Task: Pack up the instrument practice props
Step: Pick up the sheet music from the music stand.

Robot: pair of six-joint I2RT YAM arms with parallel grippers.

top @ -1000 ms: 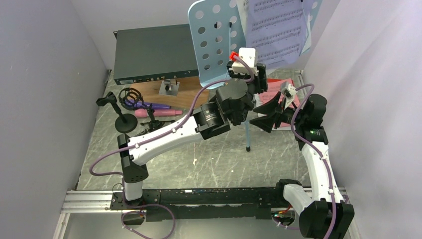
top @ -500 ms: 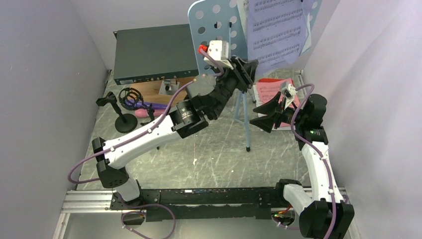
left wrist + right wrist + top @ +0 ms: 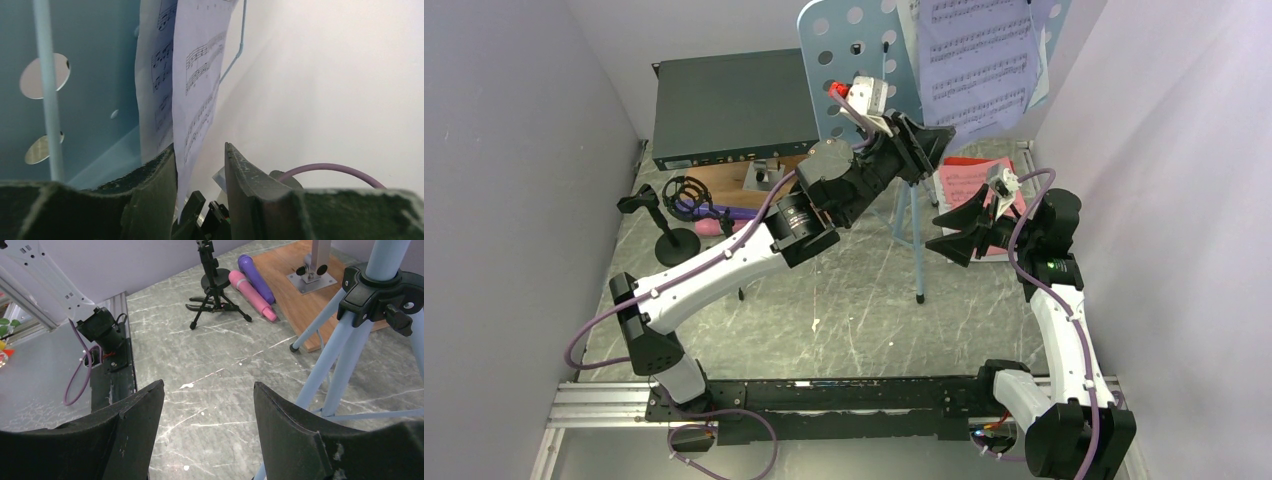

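Note:
The light-blue perforated music tripod [image 3: 854, 50] stands at the back with lavender and white music sheets [image 3: 979, 60] on its desk. My left gripper [image 3: 939, 135] is raised to the sheets' lower edge. In the left wrist view it [image 3: 200, 150] is open, and the bottom of the front sheet [image 3: 197, 75] hangs between the jaws against the left finger. My right gripper [image 3: 954, 232] is open and empty beside the tripod's legs [image 3: 325, 370]. A red sheet [image 3: 969, 180] lies on the table. The pink [image 3: 251, 295] and purple [image 3: 255, 271] microphones and the black tripod holder [image 3: 215, 300] lie at the left, near the round-base holder [image 3: 674, 245].
A dark green rack box [image 3: 729, 105] sits at the back left, with a brown wooden board [image 3: 734, 185] in front of it carrying a small metal bracket [image 3: 312, 270]. Grey walls close in on both sides. The arms' base rail [image 3: 824, 395] runs along the near edge.
My left arm has raised its gripper slightly at the lower edge of the sheets. The right arm has not moved.

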